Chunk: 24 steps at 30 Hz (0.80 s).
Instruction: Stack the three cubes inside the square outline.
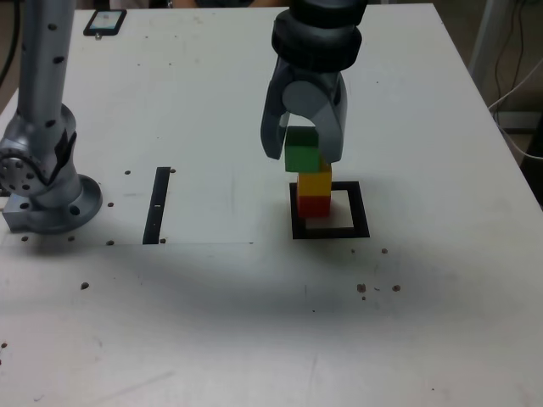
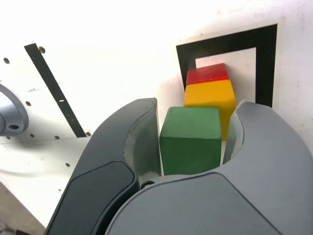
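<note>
A red cube (image 1: 312, 206) sits inside the square outline (image 1: 331, 231), toward the exterior view's left side of it, with a yellow cube (image 1: 315, 181) stacked on it. A green cube (image 1: 303, 157) rests on top of the yellow one, shifted a little to the exterior view's left. My gripper (image 1: 302, 155) comes down from above with a jaw on either side of the green cube. In the wrist view the green cube (image 2: 190, 139) lies between the jaws of the gripper (image 2: 198, 110), and a thin pale gap shows between it and one jaw. Beyond it are the yellow cube (image 2: 210, 93), the red cube (image 2: 208, 73) and the square outline (image 2: 266, 63).
A narrow black strip (image 1: 158, 205) lies flat on the white table at the exterior view's left of the stack. The arm's grey base (image 1: 42, 182) stands at the far left. A phone (image 1: 105, 21) lies at the back left. Cables hang beyond the table's right edge.
</note>
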{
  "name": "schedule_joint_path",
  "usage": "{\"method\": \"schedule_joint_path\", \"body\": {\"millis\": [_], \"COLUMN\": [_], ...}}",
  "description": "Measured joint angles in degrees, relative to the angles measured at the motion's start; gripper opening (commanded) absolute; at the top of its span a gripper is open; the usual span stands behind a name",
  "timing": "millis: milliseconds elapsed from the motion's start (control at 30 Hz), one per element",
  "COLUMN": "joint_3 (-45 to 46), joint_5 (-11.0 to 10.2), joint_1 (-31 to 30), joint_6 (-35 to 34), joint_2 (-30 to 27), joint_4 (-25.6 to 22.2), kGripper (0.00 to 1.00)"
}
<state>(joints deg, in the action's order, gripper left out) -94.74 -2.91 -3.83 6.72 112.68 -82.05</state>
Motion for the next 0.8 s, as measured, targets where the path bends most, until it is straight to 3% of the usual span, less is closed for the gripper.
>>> {"method": "schedule_joint_path", "body": {"millis": [267,367,567,800], "joint_3": [0.0,0.0,-0.1,0.3], "joint_5": [-0.1,-0.1,0.0,0.0], "joint_1": [0.3,0.3,0.3,0.3], "joint_6": [0.2,0.3,0.6,0.6], "joint_2": [0.0,0.0,-0.5,-1.8], "joint_4": [0.5,0.9,1.7,1.8], "kGripper": [0.57,0.66,0.97,0.99]}}
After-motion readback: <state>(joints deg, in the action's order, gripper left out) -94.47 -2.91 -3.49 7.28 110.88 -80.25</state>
